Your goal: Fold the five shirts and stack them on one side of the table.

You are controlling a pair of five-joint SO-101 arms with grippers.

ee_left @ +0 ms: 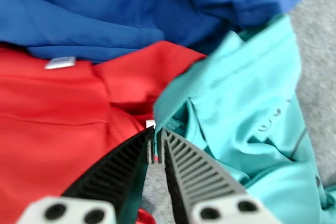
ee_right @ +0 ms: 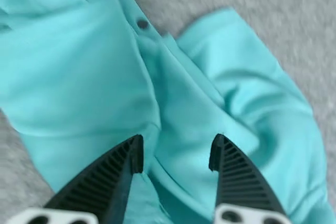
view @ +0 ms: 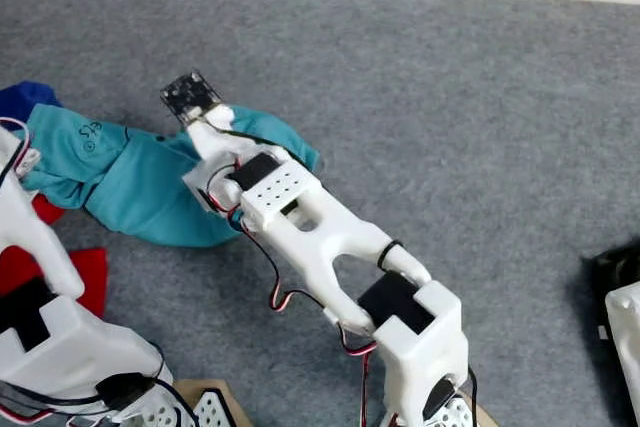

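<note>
Left gripper (ee_left: 157, 132) clamped on teal shirt (ee_left: 247, 108) edge; right gripper (ee_right: 177, 139) jaws apart above it. Best: pinch hem, pull taut.

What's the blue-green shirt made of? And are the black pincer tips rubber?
The teal shirt looks like soft, matte knit cloth; it wrinkles and folds, and has a button. The right pincer fingers: probably hard black plastic with ridges; they might be rubbery, the look leaves that open.

The teal shirt (ee_right: 79, 77) is smooth matt cloth; the table cover (view: 480, 97) is rough, fuzzy fabric.
</note>
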